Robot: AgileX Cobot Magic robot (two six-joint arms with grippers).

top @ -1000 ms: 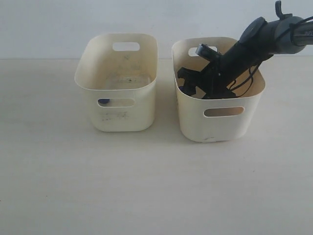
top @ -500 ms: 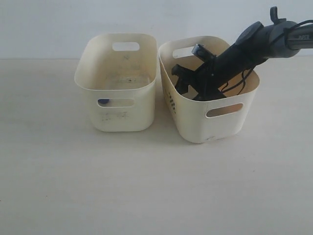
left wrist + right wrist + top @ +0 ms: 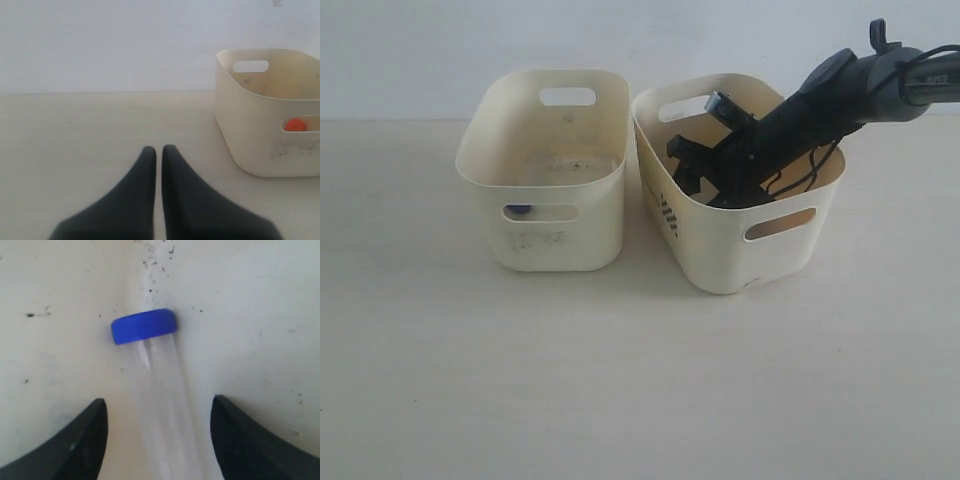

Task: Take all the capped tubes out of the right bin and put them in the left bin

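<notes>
Inside the right bin, the right gripper has its jaws wide either side of 1 blue-capped tube lying on the bin floor; closing squarely on the clear barrel below the cap should hold best, while the left gripper has its jaws nearly together.

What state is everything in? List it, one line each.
Black left hand: shut, empty.
Clear plastic tube with blue cap: capped, lying ungrasped.
Black right hand: open, straddling the tube.
Cream plastic right bin: turned askew, arm inside.
Cream plastic left bin: upright, blue cap showing through handle cutout.
</notes>
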